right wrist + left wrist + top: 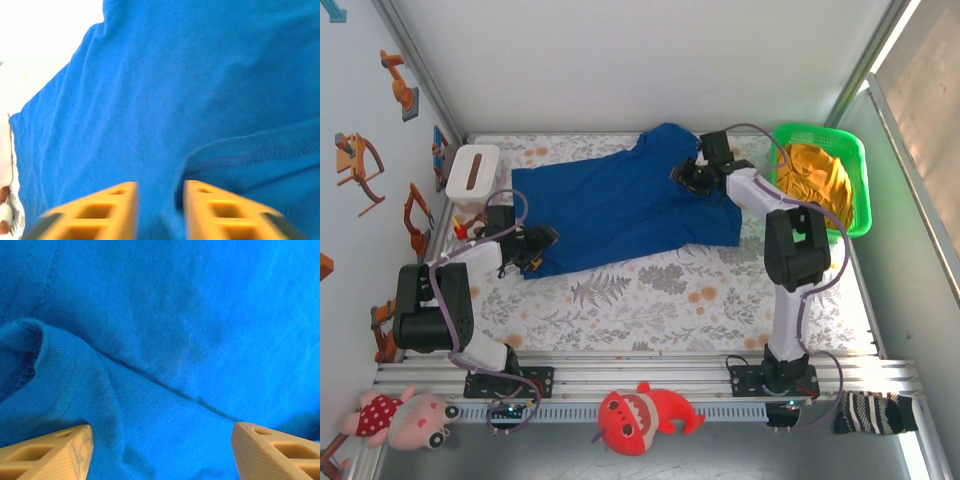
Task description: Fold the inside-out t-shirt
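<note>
Floral counter [650, 300], t-shirt [610, 205] spread across its far half. Left jaws gape wide, empty, over its near-left corner. Right jaws narrowly parted at its far-right side, grip unclear. Pinch both edges deep, lift together.

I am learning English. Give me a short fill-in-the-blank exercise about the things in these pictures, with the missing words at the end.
1. The spread-out inside-out t-shirt is ____ in colour.
2. The orange-yellow garment lies in a ____ basket.
3. In the top view, the white tissue box stands at the t-shirt's ____ side.
4. The jaws of the left gripper are ____, not shut.
Missing words: blue; green; left; open.
</note>
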Controlling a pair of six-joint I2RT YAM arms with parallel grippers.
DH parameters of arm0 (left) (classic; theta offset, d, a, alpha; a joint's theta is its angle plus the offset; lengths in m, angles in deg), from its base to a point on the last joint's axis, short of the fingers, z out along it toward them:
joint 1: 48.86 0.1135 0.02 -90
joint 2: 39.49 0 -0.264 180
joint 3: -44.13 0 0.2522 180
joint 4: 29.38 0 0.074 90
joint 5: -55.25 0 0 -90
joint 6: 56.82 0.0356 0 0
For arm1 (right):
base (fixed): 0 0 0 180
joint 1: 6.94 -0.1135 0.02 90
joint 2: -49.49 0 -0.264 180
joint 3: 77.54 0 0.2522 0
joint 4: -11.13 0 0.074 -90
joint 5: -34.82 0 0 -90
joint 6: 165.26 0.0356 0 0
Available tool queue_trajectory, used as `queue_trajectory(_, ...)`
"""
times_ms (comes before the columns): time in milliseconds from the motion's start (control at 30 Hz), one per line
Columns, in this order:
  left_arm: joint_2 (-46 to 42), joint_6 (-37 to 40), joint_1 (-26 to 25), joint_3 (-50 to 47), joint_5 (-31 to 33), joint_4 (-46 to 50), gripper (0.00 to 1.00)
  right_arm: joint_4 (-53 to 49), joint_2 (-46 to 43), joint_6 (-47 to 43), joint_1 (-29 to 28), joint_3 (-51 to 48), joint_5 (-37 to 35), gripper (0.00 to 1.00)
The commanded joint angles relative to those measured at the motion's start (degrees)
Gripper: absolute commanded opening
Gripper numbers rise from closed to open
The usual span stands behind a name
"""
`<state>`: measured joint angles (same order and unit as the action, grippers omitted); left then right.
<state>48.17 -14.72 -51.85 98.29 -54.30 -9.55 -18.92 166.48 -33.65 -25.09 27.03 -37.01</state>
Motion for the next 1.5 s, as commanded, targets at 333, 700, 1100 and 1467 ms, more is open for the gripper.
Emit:
queue_trajectory(333,-14.4,2.3,3.7,3.1,3.1,18.1,0.79,-6.6,-29.6,-6.5,2.8,-30.6,-13.7,0.5)
queue_trajectory(700,-16.4,1.2,5.7,-4.5,1.2,18.0,0.79,-1.5,-31.6,-5.3,8.1,-42.0,-8.2,0.53)
queue_trajectory(1100,-7.6,1.0,5.5,-4.7,0.6,11.8,0.72,0.8,-24.2,-2.3,8.9,-39.1,-12.5,0.54)
queue_trajectory(1467,2.0,0.7,5.6,-1.1,0.5,6.0,0.18,1.4,-19.0,-1.3,10.6,-35.9,-12.2,0.0)
